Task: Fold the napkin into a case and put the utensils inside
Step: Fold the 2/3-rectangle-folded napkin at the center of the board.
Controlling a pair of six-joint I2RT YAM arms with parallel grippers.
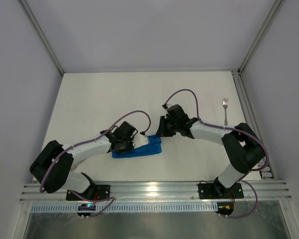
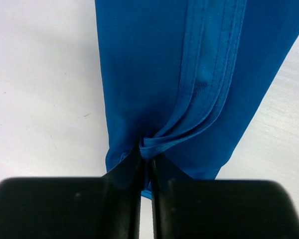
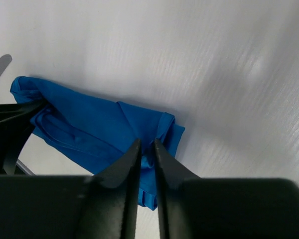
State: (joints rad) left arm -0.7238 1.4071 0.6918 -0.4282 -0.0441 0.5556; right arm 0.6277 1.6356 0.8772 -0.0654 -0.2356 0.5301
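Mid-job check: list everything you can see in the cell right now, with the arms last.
napkin: one, bright blue, folded into a narrow strip, near middle of the table.
fork: one, silver, far right of the table, well apart from the napkin.
table: one, white, under everything.
left gripper: one, black fingers, shut on the napkin's hemmed fold at its left end.
right gripper: one, black fingers, jaws almost closed over the napkin's right end; whether it pinches cloth is unclear.
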